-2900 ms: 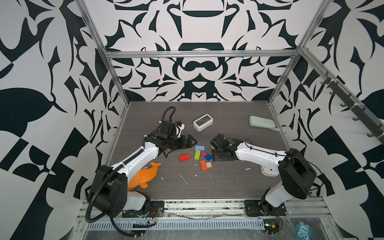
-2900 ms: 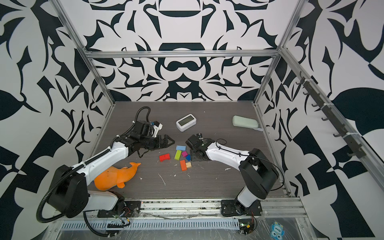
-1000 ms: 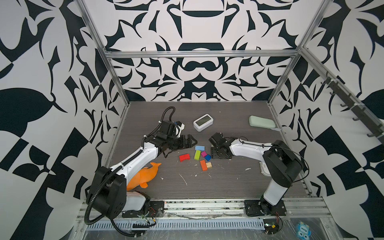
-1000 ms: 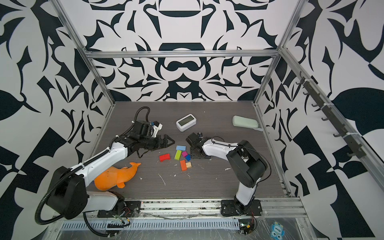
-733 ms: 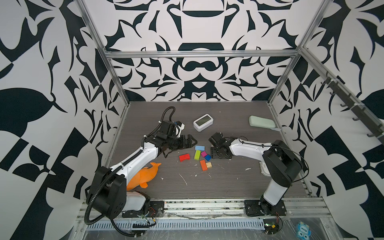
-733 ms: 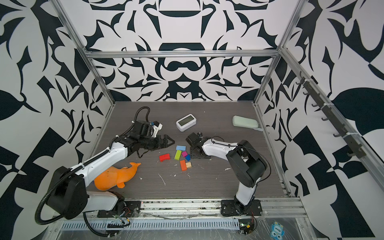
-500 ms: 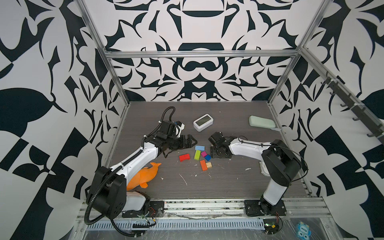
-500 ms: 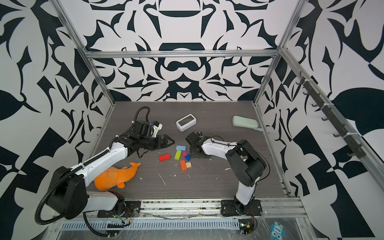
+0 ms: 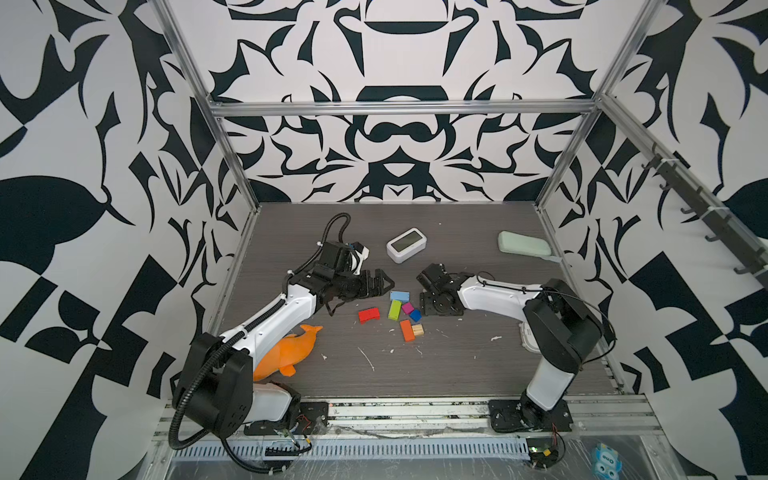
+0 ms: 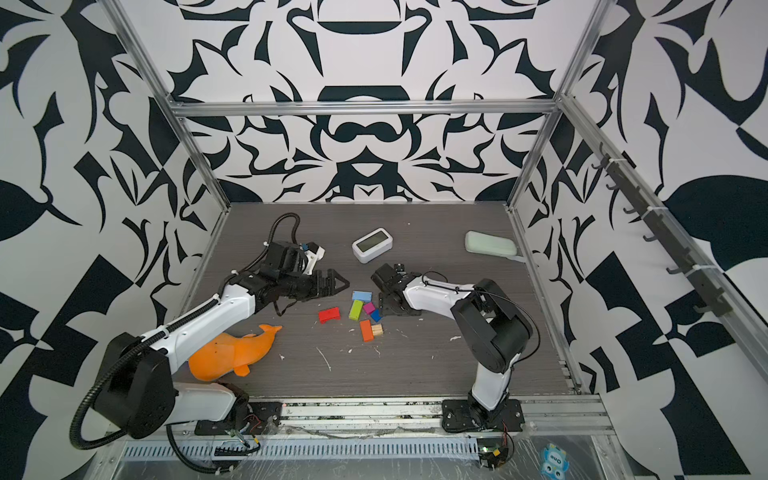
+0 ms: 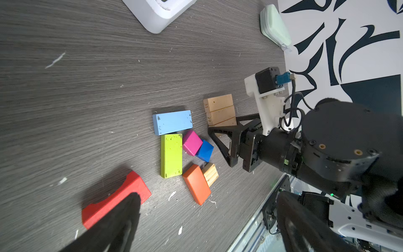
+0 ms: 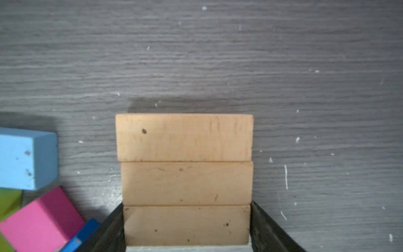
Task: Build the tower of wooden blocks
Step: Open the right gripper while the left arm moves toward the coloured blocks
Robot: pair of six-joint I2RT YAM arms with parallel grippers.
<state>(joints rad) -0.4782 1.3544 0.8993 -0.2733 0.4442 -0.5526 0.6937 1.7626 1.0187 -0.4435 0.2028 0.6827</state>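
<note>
3 tan bars [image 12: 185, 183] lie side by side on table [image 12: 218, 54]. Right end effector [image 12: 186, 205] straddles 1 bar; cannot tell if clamped. Left end effector [image 9: 384, 283] released wide, near light blue block [image 9: 399, 296].

Overall light: bright, even and diffuse, coming from above; the white wall areas stay clean.
Shadows: soft and short. In both top views the arms dim the table [image 9: 457, 374] [image 10: 415, 365] beneath them. The red block [image 11: 122, 192] throws a fuzzy dark patch, and a soft-edged shadow lies along one side of the tan bars [image 12: 185, 137].
Glare: none strong.
Top views: sharp at the centre, with wide-angle stretch toward the borders.
Left wrist view: table grain and blocks are crisp; the left gripper fingers [image 11: 113, 224] nearest the lens are out-of-focus black smears.
Right wrist view: dimmer, greyer and soft throughout; the light blue block [image 12: 24, 157] and magenta cube [image 12: 41, 220] at the frame edge are blurred.
</note>
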